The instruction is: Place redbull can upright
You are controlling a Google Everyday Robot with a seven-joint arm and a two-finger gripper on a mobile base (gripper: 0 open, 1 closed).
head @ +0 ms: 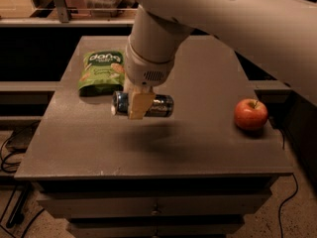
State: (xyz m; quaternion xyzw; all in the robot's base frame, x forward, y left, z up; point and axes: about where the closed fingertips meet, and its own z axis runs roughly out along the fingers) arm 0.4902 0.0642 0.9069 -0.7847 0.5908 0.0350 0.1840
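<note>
The redbull can [161,105], blue and silver, lies on its side in my gripper [139,109]. The gripper comes down from the large white arm and is shut across the can's middle. A pale finger [140,104] covers the can's front, and both can ends stick out left and right of it. The can hangs a little above the grey table [198,148], with its shadow on the tabletop just below.
A green snack bag [102,71] lies flat at the table's back left, just behind the gripper. A red apple [250,114] stands near the right edge. Drawers sit under the front edge. Cables lie on the floor at left and right.
</note>
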